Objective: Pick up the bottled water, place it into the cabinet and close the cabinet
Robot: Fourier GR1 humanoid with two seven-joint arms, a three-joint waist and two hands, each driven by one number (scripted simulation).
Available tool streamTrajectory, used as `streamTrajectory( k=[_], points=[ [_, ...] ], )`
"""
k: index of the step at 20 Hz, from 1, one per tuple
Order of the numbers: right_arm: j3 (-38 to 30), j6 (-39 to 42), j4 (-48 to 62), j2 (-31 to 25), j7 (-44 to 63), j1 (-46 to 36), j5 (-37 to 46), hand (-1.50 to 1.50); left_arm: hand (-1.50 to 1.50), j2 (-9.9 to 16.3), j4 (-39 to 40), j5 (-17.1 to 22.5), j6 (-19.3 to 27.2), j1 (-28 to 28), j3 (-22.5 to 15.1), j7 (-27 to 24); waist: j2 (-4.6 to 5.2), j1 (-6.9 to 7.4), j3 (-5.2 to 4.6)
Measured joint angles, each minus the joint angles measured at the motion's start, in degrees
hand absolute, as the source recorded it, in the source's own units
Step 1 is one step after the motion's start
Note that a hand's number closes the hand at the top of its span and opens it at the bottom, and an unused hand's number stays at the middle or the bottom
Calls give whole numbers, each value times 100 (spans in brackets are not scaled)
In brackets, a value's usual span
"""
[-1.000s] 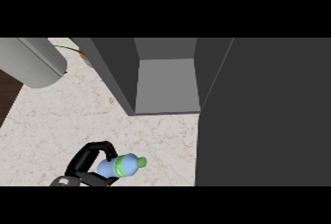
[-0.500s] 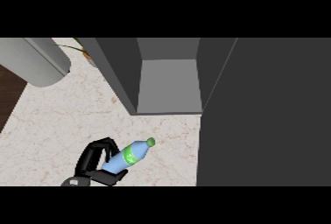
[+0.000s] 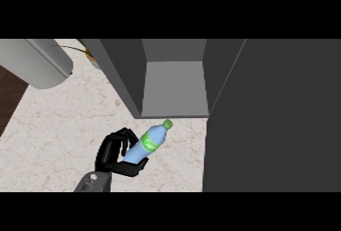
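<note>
Bottle [image 3: 149, 142] held tilted above counter [image 3: 60, 131], green cap toward open cabinet [image 3: 174, 90], just short of its front edge; hand [image 3: 114, 153] has fingers and thumb curled round its lower body

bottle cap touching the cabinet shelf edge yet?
Apart. In the head view the bottled water's green cap sits just below the cabinet's front edge, with a strip of counter between. The fingers curl around the bottle.

Bottled water [image 3: 149, 142] sitting tilted in robot's hand [image 3: 114, 153] over counter [image 3: 60, 131], cap pointing at open cabinet [image 3: 174, 90] just behind; cabinet door [image 3: 279, 117] standing at right, cylinder [image 3: 36, 63] standing far left
</note>
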Motion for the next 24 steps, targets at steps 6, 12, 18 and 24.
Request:
streamTrajectory(
  k=[6, 12, 18, 24],
  points=[
    [-143, -25, -1, -145, -132, 57, -27, -150, 150, -59, -805, 762, 717, -240, -899, 929, -2, -2, -1],
    [-200, -53, 25, -224, -324, 91, -45, -150, 150, -72, -1100, 1447, 1730, -860, -1756, 1764, 15, -71, -3],
    [-339, -44, 31, -302, -534, 219, -79, -150, 150, -76, -1005, 2084, 2739, -1759, -2292, 2399, 31, -143, -5],
    [-511, 14, 49, -347, -592, 216, -128, -150, 150, -55, -236, 2536, 3097, -2677, -2326, 2657, 62, -185, -5]
  ],
)
